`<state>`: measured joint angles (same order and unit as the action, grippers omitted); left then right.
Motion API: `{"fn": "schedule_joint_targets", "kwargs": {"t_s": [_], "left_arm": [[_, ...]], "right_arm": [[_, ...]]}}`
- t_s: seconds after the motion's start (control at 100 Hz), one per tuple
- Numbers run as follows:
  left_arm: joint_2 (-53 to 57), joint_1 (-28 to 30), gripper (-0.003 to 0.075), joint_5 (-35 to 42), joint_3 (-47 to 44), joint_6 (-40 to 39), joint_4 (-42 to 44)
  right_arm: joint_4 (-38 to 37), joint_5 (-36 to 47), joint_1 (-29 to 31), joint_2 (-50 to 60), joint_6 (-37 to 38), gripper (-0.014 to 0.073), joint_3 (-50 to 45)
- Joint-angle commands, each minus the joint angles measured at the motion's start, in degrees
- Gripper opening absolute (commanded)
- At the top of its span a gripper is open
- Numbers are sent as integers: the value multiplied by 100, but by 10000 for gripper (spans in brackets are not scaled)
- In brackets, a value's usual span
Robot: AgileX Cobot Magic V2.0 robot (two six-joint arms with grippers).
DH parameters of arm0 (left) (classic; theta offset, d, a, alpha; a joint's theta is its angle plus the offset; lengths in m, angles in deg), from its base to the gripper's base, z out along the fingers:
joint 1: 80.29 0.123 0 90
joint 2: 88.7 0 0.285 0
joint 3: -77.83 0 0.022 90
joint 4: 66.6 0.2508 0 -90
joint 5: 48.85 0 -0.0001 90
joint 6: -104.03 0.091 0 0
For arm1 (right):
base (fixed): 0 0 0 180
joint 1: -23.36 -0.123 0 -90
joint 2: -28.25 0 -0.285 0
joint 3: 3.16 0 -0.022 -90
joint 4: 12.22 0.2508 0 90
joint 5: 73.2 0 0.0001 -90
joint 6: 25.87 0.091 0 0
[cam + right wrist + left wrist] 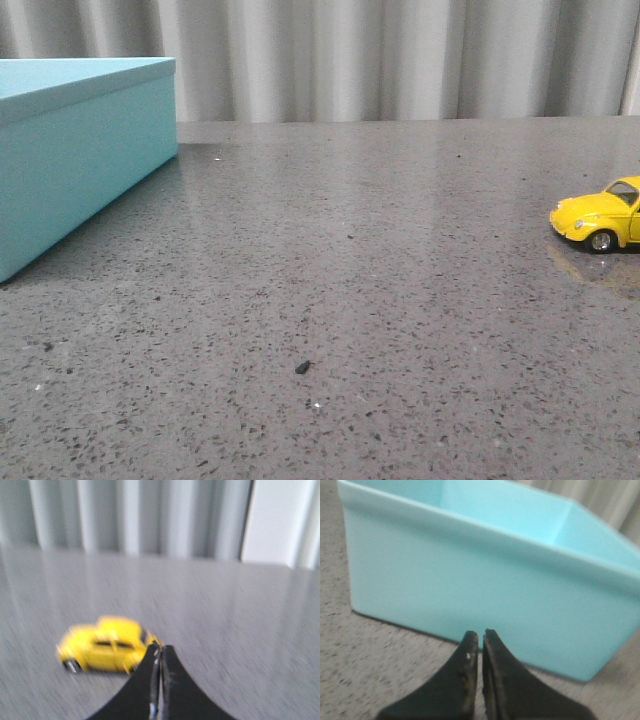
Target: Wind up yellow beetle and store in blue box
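The yellow beetle (604, 218) stands on its wheels at the far right edge of the front view, partly cut off by the frame, its nose pointing left across the grey speckled desk (340, 300). The blue box (80, 150) sits at the far left of that view, well apart from the car. In the front view it seems to carry a flat top with a slight rim, while the left wrist view shows an open turquoise hollow (485, 510); whether it is lidded I cannot tell.

The left gripper (480, 639) hangs just beside the box's near wall, its black fingers (465, 660) almost pressed together, holding nothing. The right gripper (160, 652) hovers near the beetle's (107, 645) rear end, its fingers (172, 680) pressed together and empty; the car looks blurred there.

Pale pleated curtains (400, 60) hang behind the desk
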<state>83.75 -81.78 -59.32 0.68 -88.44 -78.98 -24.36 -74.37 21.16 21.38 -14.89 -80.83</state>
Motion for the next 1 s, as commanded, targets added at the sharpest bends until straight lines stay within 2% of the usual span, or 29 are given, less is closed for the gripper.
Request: {"fn": "schedule_joint_targets", "kwargs": {"t_s": [0.0,0.12,0.28,0.43,0.57,0.7,0.77,0.92,0.99], "left_arm": [[186,12,-21,1047,-152,-49,-1029],[186,12,-21,1472,-152,-49,-1854],[186,12,-21,1906,-152,-49,-2135],[186,12,-21,1992,-152,-49,-2156],[176,12,-21,1942,-114,-49,-2762],[153,12,-21,1443,68,-37,-2651],[81,12,-21,926,301,8,-2294],[-256,12,-21,-273,1079,278,-788],[-449,-39,-21,-470,1335,615,-678]], "right_arm": [[862,925,33,89,-8,-54,-151],[1912,938,33,89,-8,-54,-151],[2387,1044,33,89,-8,-54,-114],[2823,1220,33,89,-8,-54,72],[2823,1012,33,79,-8,-54,329],[2812,396,33,-88,-18,-53,686],[2662,-63,33,-338,-65,-53,977],[1754,-1329,33,-1199,-78,-53,2019],[1214,-2081,33,-1691,-78,-53,2620]]}}
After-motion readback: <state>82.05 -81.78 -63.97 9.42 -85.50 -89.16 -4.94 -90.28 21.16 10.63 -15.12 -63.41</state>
